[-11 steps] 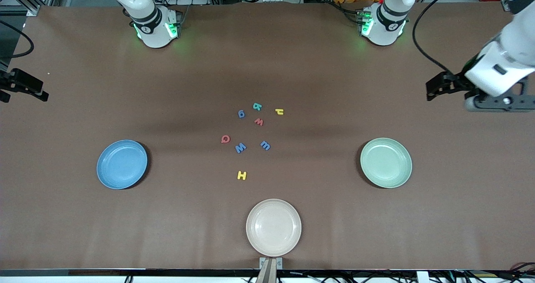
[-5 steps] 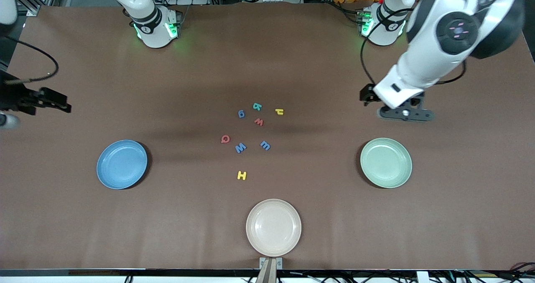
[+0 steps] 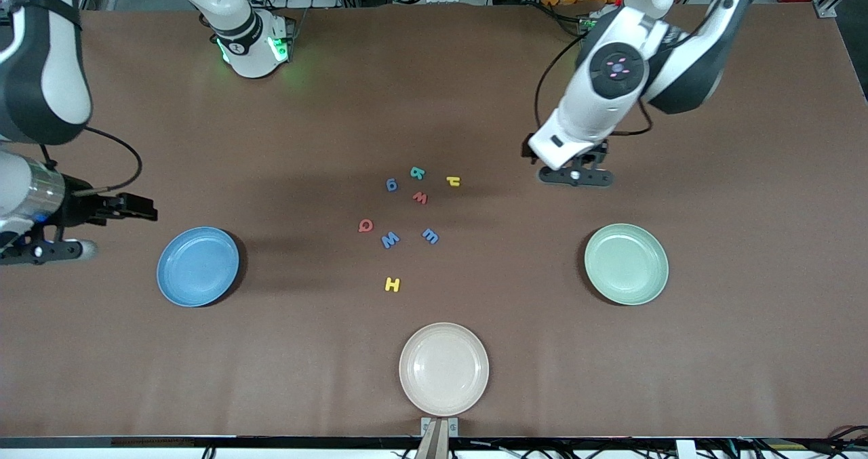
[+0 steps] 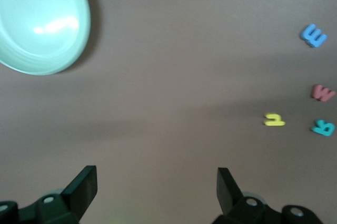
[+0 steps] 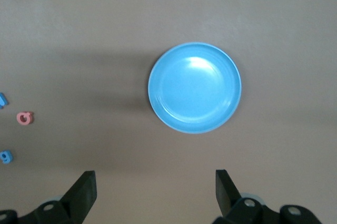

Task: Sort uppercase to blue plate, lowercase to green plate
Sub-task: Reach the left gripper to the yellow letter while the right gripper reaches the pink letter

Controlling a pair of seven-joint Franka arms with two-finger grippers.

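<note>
The brown table carries the blue plate at the right arm's end, the green plate at the left arm's end, and a beige plate nearest the camera. Between them lie the scattered uppercase and lowercase letters, unobstructed. The left gripper hangs spread over bare table near the letters; the right gripper, spread, hangs beside the blue plate.

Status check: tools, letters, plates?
Left tool open, empty, over bare table near yellow h. Right tool open, empty, beside blue plate. All eight letters unsorted mid-table; green plate empty. Nothing blocking.
</note>
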